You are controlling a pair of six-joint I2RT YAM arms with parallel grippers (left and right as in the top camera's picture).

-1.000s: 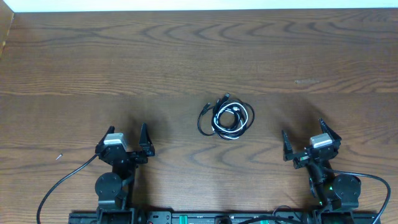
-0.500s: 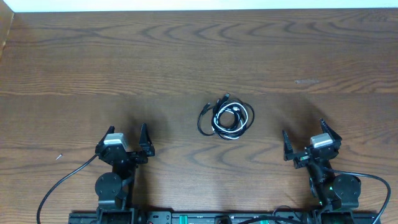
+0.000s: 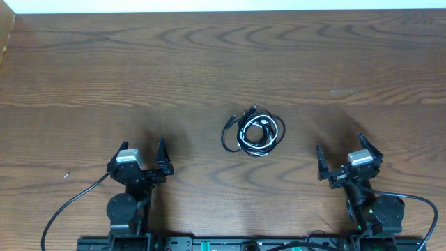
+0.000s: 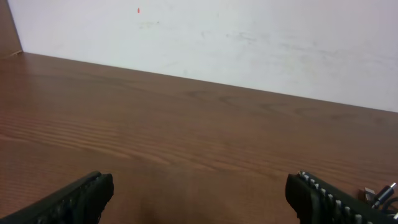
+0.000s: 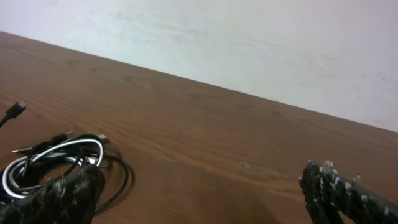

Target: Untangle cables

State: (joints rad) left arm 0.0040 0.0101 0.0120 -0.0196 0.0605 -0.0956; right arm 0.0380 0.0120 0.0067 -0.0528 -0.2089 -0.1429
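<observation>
Near the middle of the table (image 3: 104,70), a little toward its right edge: the cables (image 3: 254,132), wound together in one loose, nearly round coil, flat on the wood. White cord (image 3: 245,132) looped inside the coil, black cord (image 3: 226,141) around and across it, the two overlapping at several places. No clear long axis to the coil itself. Two black plug ends (image 3: 254,108) sticking out of its far-left side, one aimed at the far edge with a slight lean to the right, the other shorter and aimed more to the far left corner.

Closer to the near edge than the coil, on either side and well apart from it: left gripper (image 3: 143,152), fingers spread wide, nothing between them; right gripper (image 3: 342,155), likewise spread wide, nothing grasped. Both pointed toward the far edge.

From the right wrist, coil at the lower left, partly behind the left-hand finger (image 5: 62,196). From the left wrist, only the plug tips at the lower right corner.

Beyond the far edge, a pale wall (image 4: 249,37). Toward the near left corner, a tiny light speck (image 3: 66,176), too small to identify.
</observation>
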